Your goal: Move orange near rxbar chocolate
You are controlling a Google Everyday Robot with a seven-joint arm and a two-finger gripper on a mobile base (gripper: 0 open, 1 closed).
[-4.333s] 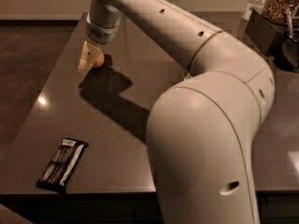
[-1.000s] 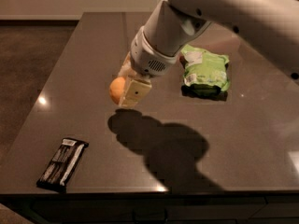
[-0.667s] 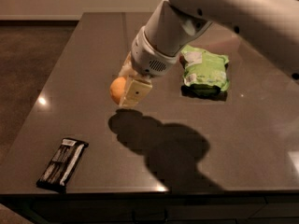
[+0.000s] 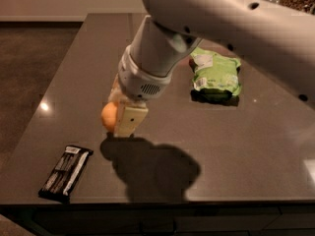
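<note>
Midway along the desk [image 4: 256, 146], the gripper [image 4: 118, 123] pinches the orange [image 4: 108, 116], the chocolate bar [image 4: 66, 173] lying nearer and left.

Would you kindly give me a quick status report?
Gripper shut on orange, low over table. Rxbar chocolate front-left, apart from orange. Green bag behind, out of the way.

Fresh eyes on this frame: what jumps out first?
The big white arm fills the top, its hand gripping the orange at centre-left over the dark table. The black rxbar chocolate lies near the front-left edge; a green bag sits back right.
</note>
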